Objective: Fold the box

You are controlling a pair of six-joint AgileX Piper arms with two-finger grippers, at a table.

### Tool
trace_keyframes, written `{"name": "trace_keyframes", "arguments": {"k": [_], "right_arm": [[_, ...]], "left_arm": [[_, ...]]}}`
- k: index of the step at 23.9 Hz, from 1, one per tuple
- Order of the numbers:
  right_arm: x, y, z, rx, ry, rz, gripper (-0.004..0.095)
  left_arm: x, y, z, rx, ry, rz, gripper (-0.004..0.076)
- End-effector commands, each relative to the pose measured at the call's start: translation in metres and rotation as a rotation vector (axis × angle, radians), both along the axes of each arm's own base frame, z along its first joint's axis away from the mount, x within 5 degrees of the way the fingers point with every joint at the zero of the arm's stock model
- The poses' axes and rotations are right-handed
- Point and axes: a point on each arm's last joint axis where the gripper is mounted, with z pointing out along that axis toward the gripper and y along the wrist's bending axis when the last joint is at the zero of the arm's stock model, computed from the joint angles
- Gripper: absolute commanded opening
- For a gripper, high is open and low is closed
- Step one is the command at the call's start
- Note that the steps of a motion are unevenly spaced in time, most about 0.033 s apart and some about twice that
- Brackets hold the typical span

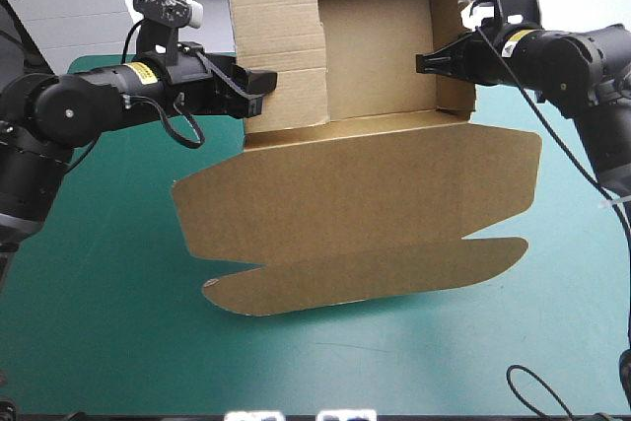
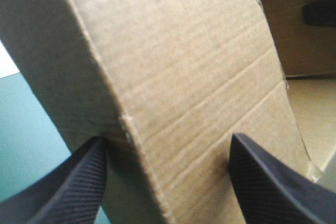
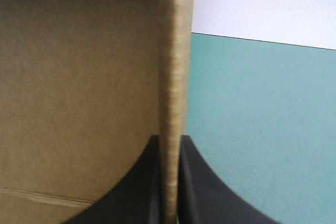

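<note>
At box [image 1: 355,194] walls | L gripper [image 2: 168,139] apart, astride | R gripper [image 3: 169,140] pinching edge

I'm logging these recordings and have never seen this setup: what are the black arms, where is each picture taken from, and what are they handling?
Two black robot arms work at a table with a teal-green cover. The high picture looks down from above and behind them. The other two come from a camera on each wrist, looking forward along the arm. Between the arms is a brown cardboard box, a cut sheet partly folded: walls raised, lid lying flat toward the camera. The left end effector is open, its black fingers straddling the left wall. The right end effector is shut on the right wall's edge.
</note>
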Motion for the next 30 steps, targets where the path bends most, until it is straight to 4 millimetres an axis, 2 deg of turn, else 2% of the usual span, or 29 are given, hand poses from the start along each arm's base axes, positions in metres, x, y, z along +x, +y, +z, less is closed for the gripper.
{"name": "trace_keyframes", "arguments": {"k": [1,8,13,15,17,19,20,23,25,30], "right_arm": [[-0.014,0.001,0.026,0.097,-0.127,0.018,-0.0015],[-0.013,0.004,0.025,0.117,-0.114,0.030,-0.0015],[-0.013,0.005,0.025,0.121,-0.111,0.047,-0.0015],[-0.012,0.004,0.022,0.101,-0.098,0.041,-0.0015],[-0.009,0.003,0.019,0.080,-0.086,0.027,-0.0015],[-0.003,0.005,0.012,0.061,-0.051,0.021,-0.0015],[0.001,0.006,0.008,0.055,-0.033,0.022,-0.0015],[0.010,0.009,-0.003,0.043,0.010,0.021,-0.0015],[0.017,0.011,-0.014,0.019,0.062,0.025,-0.0015],[0.035,0.015,-0.045,-0.060,0.215,0.033,-0.0016]], "left_arm": [[0.002,-0.003,0.012,-0.017,-0.065,0.082,0.0476],[0.019,-0.014,-0.002,0.006,0.002,0.209,0.0475],[0.021,-0.010,-0.002,0.031,-0.013,0.275,0.0474],[0.020,-0.009,0.001,0.018,-0.020,0.284,0.0430],[0.020,-0.009,0.002,0.012,-0.028,0.283,0.0313],[0.021,-0.009,0.001,0.033,-0.032,0.275,0.0080],[0.020,-0.010,0.001,0.056,-0.044,0.254,-0.0007],[0.021,-0.013,-0.003,0.082,-0.036,0.211,-0.0004],[0.028,-0.017,-0.012,0.122,-0.002,0.204,-0.0004],[0.052,-0.025,-0.052,0.306,0.131,0.187,-0.0004]]}}
